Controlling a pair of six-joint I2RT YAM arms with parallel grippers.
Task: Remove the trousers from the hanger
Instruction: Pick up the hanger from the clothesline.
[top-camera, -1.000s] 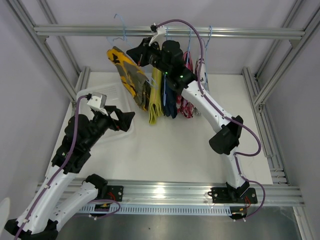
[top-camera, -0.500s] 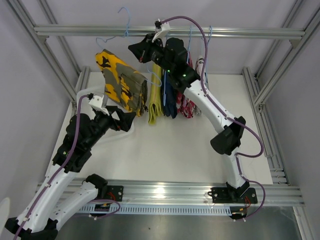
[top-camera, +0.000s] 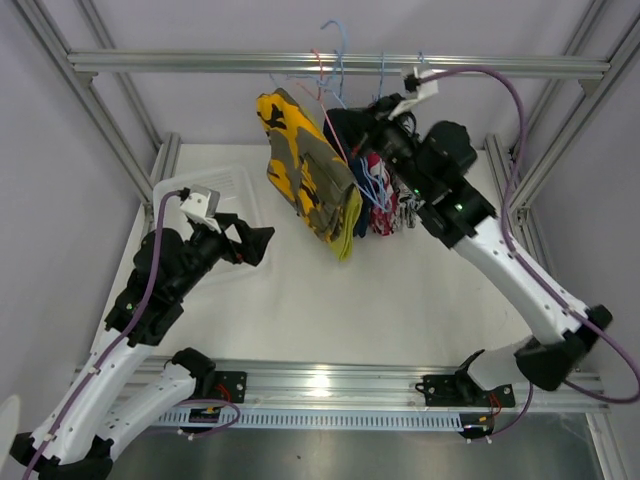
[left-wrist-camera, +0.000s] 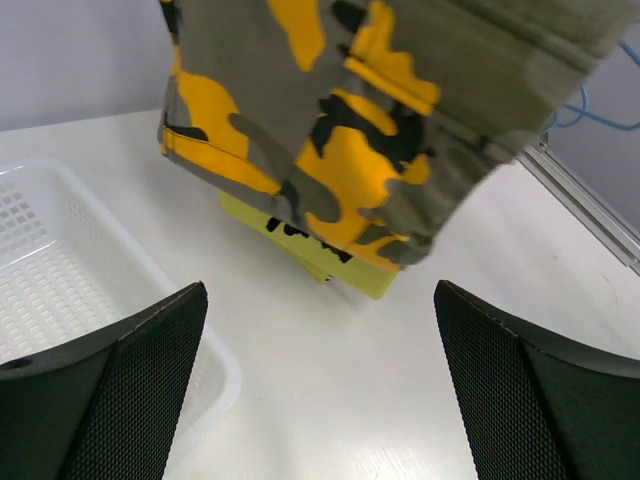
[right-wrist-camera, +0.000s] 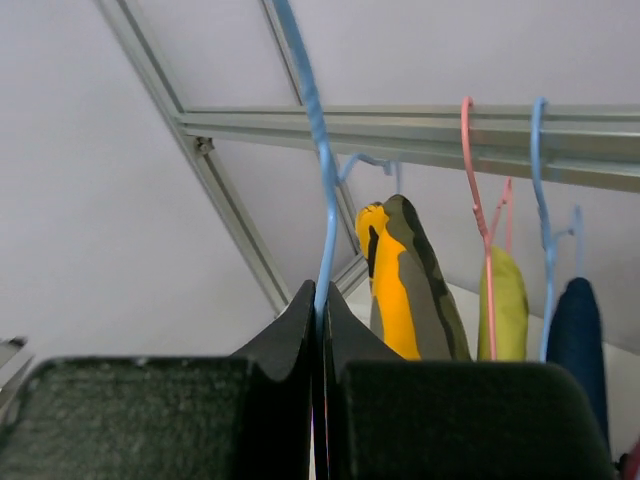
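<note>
The camouflage trousers (top-camera: 305, 178) hang from a blue wire hanger (top-camera: 336, 45) up by the top rail. My right gripper (top-camera: 343, 120) is shut on that hanger's wire (right-wrist-camera: 320, 190), its fingertips (right-wrist-camera: 320, 295) pinched together just below the hook. In the right wrist view the camouflage trousers (right-wrist-camera: 400, 280) hang past the fingers, then the yellow pair (right-wrist-camera: 505, 300) on a pink hanger (right-wrist-camera: 478, 200) and the navy pair (right-wrist-camera: 575, 330). My left gripper (top-camera: 255, 240) is open below and left of the camouflage trousers (left-wrist-camera: 350, 120), with nothing between its fingers (left-wrist-camera: 130, 390).
A white mesh basket (top-camera: 228, 185) sits on the table left of the clothes, its rim (left-wrist-camera: 215, 370) beside my left finger. The other pairs bunch together (top-camera: 385, 205) under the right wrist. The aluminium rail (top-camera: 180, 62) crosses the top; frame posts flank both sides.
The right arm has swung to the right, carrying the blue hanger and the camouflage trousers from the left end of the rail towards the other pairs. The left arm has barely moved.
</note>
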